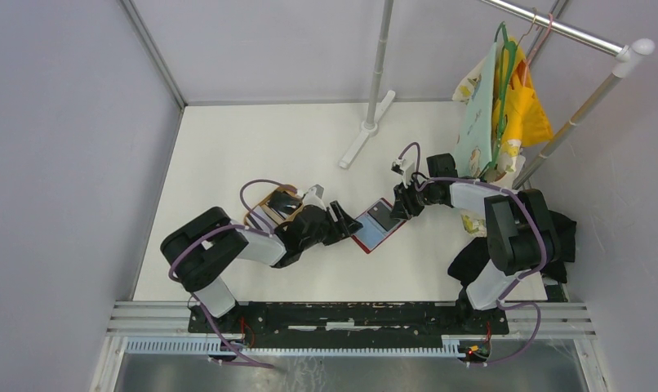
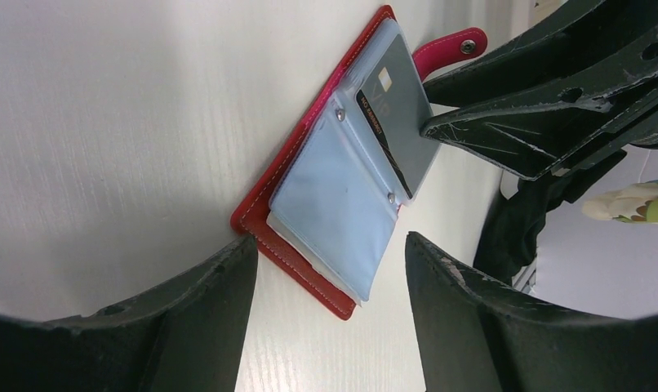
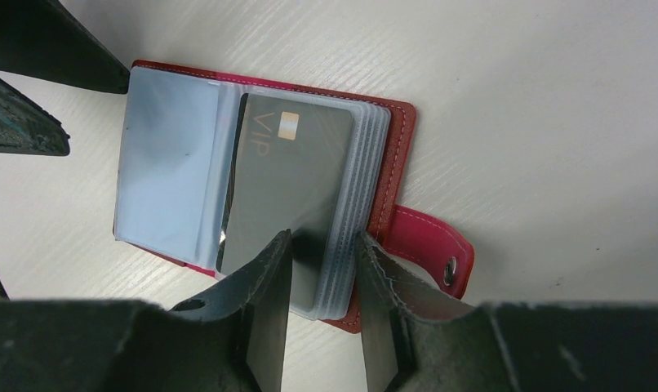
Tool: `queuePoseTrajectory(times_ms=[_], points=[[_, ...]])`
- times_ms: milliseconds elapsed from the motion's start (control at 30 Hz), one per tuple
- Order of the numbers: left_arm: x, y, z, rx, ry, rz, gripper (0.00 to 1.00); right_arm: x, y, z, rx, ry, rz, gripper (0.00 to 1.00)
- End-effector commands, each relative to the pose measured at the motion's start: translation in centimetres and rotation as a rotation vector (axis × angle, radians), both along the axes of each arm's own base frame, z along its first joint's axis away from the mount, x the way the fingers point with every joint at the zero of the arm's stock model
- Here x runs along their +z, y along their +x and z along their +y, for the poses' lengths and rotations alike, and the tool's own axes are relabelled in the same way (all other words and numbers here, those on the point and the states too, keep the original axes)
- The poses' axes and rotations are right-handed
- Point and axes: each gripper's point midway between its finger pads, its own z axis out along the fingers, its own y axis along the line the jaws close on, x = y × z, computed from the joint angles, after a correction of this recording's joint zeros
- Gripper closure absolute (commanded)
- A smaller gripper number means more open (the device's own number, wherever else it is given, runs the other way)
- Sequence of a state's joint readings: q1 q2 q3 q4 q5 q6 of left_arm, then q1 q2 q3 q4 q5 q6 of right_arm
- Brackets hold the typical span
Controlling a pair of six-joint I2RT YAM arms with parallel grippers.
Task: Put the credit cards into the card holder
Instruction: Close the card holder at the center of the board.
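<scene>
Card holder (image 1: 376,225), red, lay opened flat on the white counter (image 1: 268,139) between the two arms. Its grey-blue pocket panels faced up and its snap tab (image 3: 428,249) pointed toward the right arm's side. Black card (image 3: 285,188) marked VIP sat on the tab-side stack of pockets, long axis parallel to the spine. It looked mostly sleeved, with a dark strip bare beside the spine in the left wrist view.

Right gripper (image 3: 322,245), jaws narrow but not closed, stood over the card's near short end. One fingertip (image 2: 444,132) touched the card or its sleeve. The card's broad face showed in the gap, so no pinch was evident. Left gripper (image 2: 332,245), jaws wide, straddled the outer edge of the opposite leaf and held nothing; whether it pressed the cover down could not be told. Oval wooden tray (image 1: 259,214), partly under the left arm, carried a further dark card (image 1: 283,202), well apart from the right gripper.

Judgement: the step in hand was seating the black card. The deciding relation was that the card lay directly under the right fingertips. Any further travel appeared to run across its short axis, away from the spine and toward the tab. The right arm was nearer the card; the left arm was better placed to steady the holder, and nearer the tray.
</scene>
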State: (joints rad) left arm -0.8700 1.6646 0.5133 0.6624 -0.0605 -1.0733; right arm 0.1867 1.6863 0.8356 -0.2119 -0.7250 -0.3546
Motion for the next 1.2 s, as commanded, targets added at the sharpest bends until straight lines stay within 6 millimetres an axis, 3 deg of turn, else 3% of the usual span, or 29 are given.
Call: queuePoseTrajectory(times_ms=[0,700,1167], points=[[2.2,0.2,-1.4,-0.014,-0.123,-0.024,0.28,-1.3,-1.5,0.0,0.014,-0.017,0.082,0.62],[6.2,0.0,-4.3,-0.179,-0.336,-0.117,0.28,-1.1,-1.9,0.2,0.030,-0.004,0.095,0.63],[5.2,1.5,-6.8,-0.270,-0.217,-0.116,0.26,-0.7,-2.6,0.8,0.079,0.021,0.103,0.64]])
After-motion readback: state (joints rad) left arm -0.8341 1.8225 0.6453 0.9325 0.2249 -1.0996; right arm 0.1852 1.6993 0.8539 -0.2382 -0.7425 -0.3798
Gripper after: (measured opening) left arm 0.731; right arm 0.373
